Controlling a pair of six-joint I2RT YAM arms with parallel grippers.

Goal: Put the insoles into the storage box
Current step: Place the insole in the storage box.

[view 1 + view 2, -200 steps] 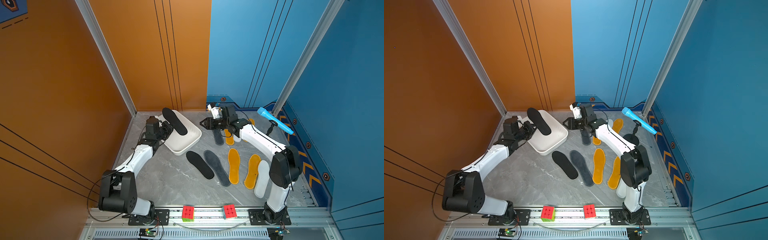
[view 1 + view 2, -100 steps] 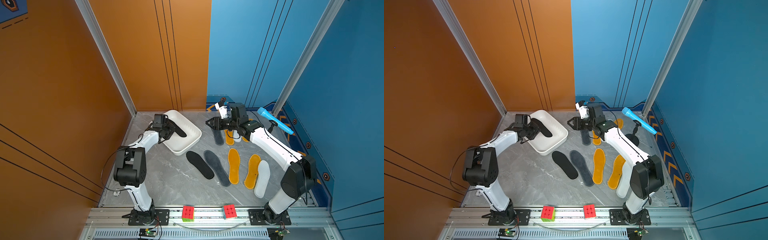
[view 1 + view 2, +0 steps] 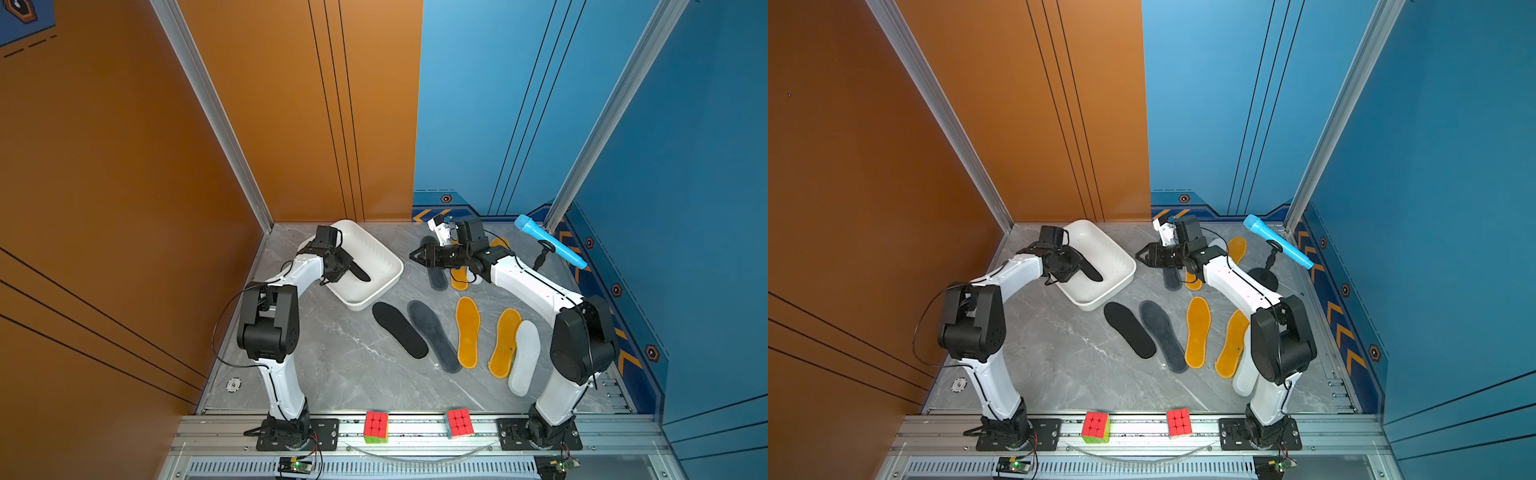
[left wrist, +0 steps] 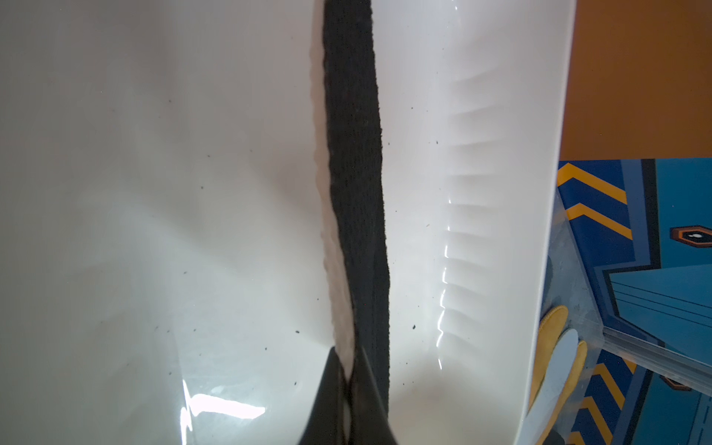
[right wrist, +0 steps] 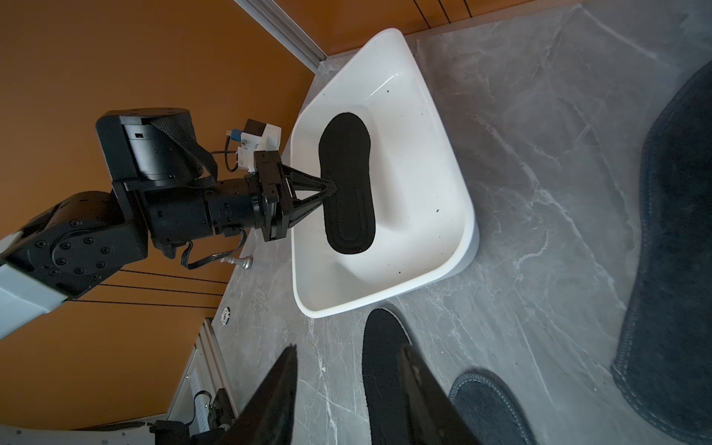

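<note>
2 white and black robot arms reach over a grey marble tabletop [image 3: 332, 374]. The left gripper [image 3: 348, 266] is clamped tight on the middle of 1 long edge of a black insole [image 3: 360, 273]. In the left wrist view its fingertips [image 4: 329, 393] meet on the pad [image 4: 354, 154]. The insole juts straight out from the tips, turned on its edge, inside the white storage box [image 3: 376, 296]. The box's ribbed wall [image 4: 501, 173] runs alongside the insole. Whether the insole touches the box floor cannot be told. The right gripper [image 3: 412, 255] hovers above the table with its jaws partly apart and nothing between them. It points toward the box, which lies just ahead of it. Under its wrist a dark grey insole [image 3: 437, 277] and an orange-yellow insole [image 3: 459, 279] lie flat, partly hidden by the arm. Behind and below the right gripper, toward its arm's base, 5 more lie side by side. They are a second black insole [image 3: 399, 330], a second dark grey insole [image 3: 434, 336], 2 orange-yellow insoles [image 3: 467, 332] [image 3: 505, 343] and a white insole [image 3: 524, 357]. A blue microphone [image 3: 548, 247] on a stand sits behind the right gripper. 2 colour cubes [image 3: 376, 426] [image 3: 459, 423] rest on the rail between the arm bases.
</note>
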